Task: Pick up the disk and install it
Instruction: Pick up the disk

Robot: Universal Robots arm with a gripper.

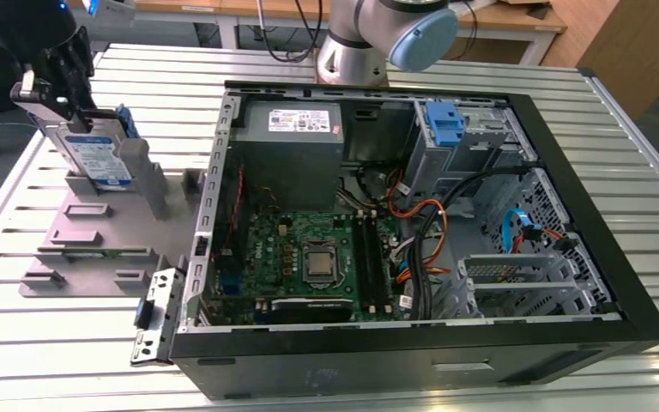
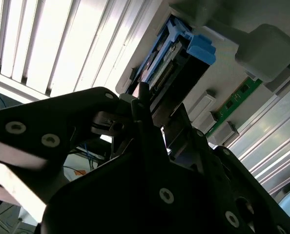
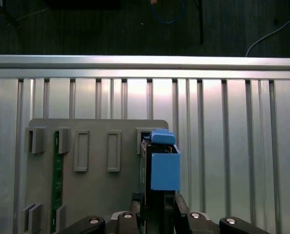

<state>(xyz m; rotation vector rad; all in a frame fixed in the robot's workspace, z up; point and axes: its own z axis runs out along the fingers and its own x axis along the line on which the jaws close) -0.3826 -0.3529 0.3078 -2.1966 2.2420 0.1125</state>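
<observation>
The disk (image 1: 92, 153), a silver drive with a white and blue label in a blue carrier, stands on edge at the back slot of the grey holder plate (image 1: 100, 232), at the exterior view's left. My gripper (image 1: 64, 103) comes down on its top edge and is shut on it. In the first wrist view the fingers (image 3: 135, 201) hug both sides of the disk (image 3: 164, 170) above the holder plate (image 3: 96, 195). The second wrist view has the disk (image 2: 184, 53) just past my gripper (image 2: 150, 105). Whether the disk's lower edge still rests in the slot is hidden.
The open computer case (image 1: 421, 348) lies to the right of the holder, with a motherboard (image 1: 306, 257), a grey power supply (image 1: 295, 129) and a drive bay holding a blue bracket (image 1: 450, 124). A green memory stick (image 1: 95, 251) sits in the holder. The arm's base (image 1: 387, 34) stands behind the case.
</observation>
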